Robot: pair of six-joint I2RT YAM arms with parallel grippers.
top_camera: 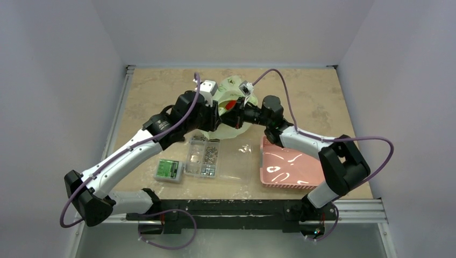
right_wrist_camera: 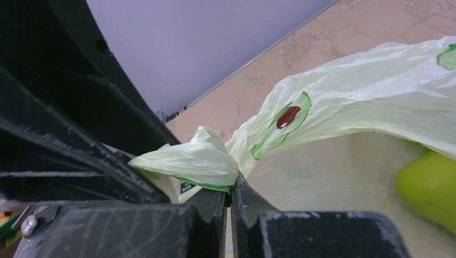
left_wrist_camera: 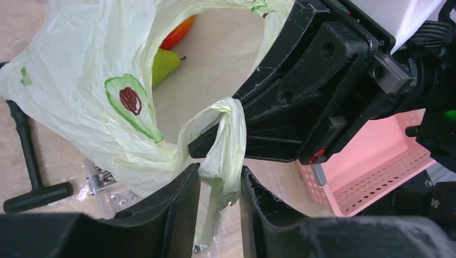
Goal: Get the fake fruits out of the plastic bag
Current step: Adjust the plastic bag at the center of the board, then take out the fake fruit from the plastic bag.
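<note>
Plastic bag (top_camera: 228, 86): pale yellow-green film at the middle of the far half of the counter (top_camera: 156, 91), lifted between the two wrists, its mouth pulled wide.
Bag print: an avocado print (left_wrist_camera: 132, 102) with a brown stone on the outer wall.
Fruit inside: a green pear (left_wrist_camera: 164, 64) lies in the bag with a red-orange piece (left_wrist_camera: 180, 32) just beyond it; from above only the red-orange piece shows through the mouth. No other fruit can be made out.
Left tool (left_wrist_camera: 219, 177): at the near left rim of the mouth, its fingers (left_wrist_camera: 183, 209) a narrow gap apart, with a twisted strip of bag handle filling that gap and touching both, so it is pinching the film.
Right tool (right_wrist_camera: 229, 188): fingers pressed almost together on a bunched fold of the bag rim, which bulges out just above the tips.
Tools to each other: tip to tip, nearly touching, both on the same knotted stretch of handle.
Pink basket (top_camera: 290, 169): on the counter near the right arm, well apart from the bag.
Clear compartmented box (top_camera: 203, 157): just in front of the bag, small metal parts inside.
Small green box (top_camera: 168, 170): just left of the clear box.
Black T-shaped handle (left_wrist_camera: 32, 166): flat on the counter beside the bag, seen in the left wrist view.
</note>
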